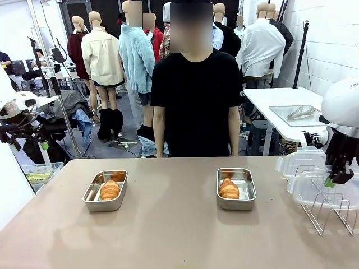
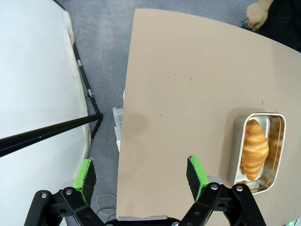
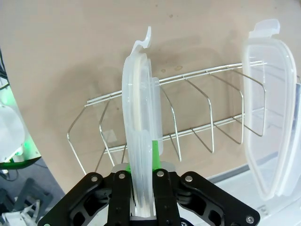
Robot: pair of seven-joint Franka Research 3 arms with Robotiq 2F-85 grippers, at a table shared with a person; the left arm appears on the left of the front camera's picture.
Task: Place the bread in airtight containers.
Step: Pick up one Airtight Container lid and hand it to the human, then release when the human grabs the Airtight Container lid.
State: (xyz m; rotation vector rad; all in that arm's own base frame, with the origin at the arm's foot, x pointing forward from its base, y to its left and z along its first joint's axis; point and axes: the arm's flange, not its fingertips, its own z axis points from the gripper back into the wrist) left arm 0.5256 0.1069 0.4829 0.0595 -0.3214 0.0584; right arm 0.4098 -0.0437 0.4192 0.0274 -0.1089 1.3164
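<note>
Two steel airtight containers stand open on the table, the left tin point(image 1: 93, 197) and the right tin point(image 1: 247, 193). Each holds one golden bread roll point(image 1: 110, 190) point(image 1: 228, 188). My right gripper point(image 1: 335, 179) point(image 3: 143, 162) is at the table's right edge, shut on a clear lid point(image 3: 138, 103) point(image 1: 317, 189) that stands edgewise in the wire rack point(image 3: 197, 89). A second clear lid point(image 3: 268, 108) point(image 1: 296, 164) leans in the rack beside it. My left gripper point(image 2: 141, 176) hangs open and empty over the table's left edge, apart from the tin point(image 2: 278, 141) and its roll point(image 2: 254, 148).
A person in a black shirt point(image 1: 196, 101) stands at the far side, one hand point(image 2: 258, 14) near the table edge. The wire rack point(image 1: 331, 212) sits at the right front. A white table with a tray point(image 1: 294, 112) stands behind on the right.
</note>
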